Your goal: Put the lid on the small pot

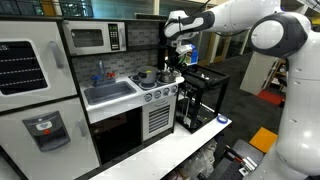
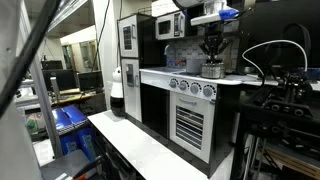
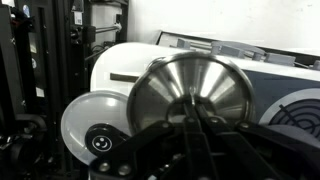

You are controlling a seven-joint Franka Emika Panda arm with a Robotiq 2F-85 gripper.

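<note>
My gripper (image 3: 190, 120) is shut on the knob of a round steel lid (image 3: 190, 90), which fills the middle of the wrist view. In both exterior views the gripper (image 1: 172, 55) (image 2: 212, 48) hangs over the toy stove top. A small grey pot (image 1: 148, 76) stands on the stove just to the left of the gripper in an exterior view. Another exterior view shows a metal pot (image 2: 212, 69) directly under the fingers. The lid hides whatever is beneath it in the wrist view, so I cannot tell whether it rests on a pot.
The white toy kitchen has a sink (image 1: 110, 93), a microwave (image 1: 92, 38) above it and an oven front with knobs (image 1: 160, 95). A black frame rack (image 1: 200, 95) stands beside the stove. A grey burner (image 3: 300, 110) shows to the right of the lid.
</note>
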